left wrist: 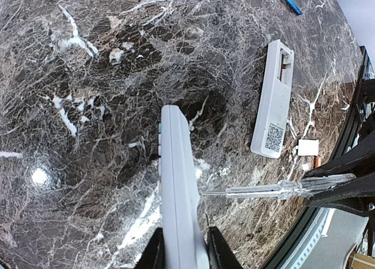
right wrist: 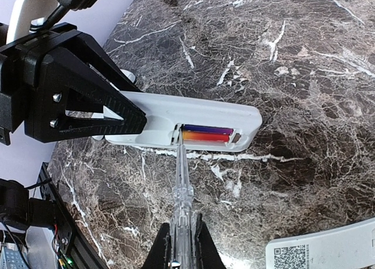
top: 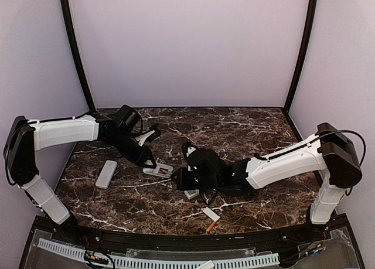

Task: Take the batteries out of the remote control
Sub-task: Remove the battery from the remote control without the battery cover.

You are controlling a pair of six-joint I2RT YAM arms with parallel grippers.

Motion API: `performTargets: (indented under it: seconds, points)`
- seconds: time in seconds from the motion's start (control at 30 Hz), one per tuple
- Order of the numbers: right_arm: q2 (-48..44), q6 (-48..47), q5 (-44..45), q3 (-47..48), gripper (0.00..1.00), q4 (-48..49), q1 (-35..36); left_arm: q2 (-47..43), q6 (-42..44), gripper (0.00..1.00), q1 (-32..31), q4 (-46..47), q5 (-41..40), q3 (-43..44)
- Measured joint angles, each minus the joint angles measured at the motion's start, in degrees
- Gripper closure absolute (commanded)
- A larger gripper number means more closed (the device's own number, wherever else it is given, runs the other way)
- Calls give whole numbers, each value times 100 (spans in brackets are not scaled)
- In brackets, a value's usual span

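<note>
Right wrist view: the right gripper [right wrist: 181,239] is clamped on a clear pry tool [right wrist: 182,187], whose tip sits at the open compartment of the white remote [right wrist: 217,112]. Two batteries [right wrist: 206,133], one purple, one orange-red, lie inside it. Beyond, the left gripper [left wrist: 183,251] pinches that remote's other end. A loose blue battery [left wrist: 292,4] lies far off on the marble table [left wrist: 88,134].

table [top: 246,134]: dark brown marble, white veins | cover [top: 211,214]: small flat white rectangle, lying near front edge | tool [right wrist: 181,187]: slim, clear, above tabletop | walls [top: 187,46]: pale lilac | corner posts [top: 76,52]: black
</note>
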Motion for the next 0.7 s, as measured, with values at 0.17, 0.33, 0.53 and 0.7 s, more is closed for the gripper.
performTargets:
  seconds: [0.17,0.33,0.53,0.7]
  points:
    - [131,17,-2,142,100,-79,0,17,0,100,4,-13,44,0]
    - [173,68,28,208,100,-146,-4,35,0,100,4,-13,87,0]
    - [173,310,208,310,100,-306,7,42,-2,100,4,-2,74,0]
    - [173,686,704,721,100,-898,83,42,-48,100,4,46,-118,0]
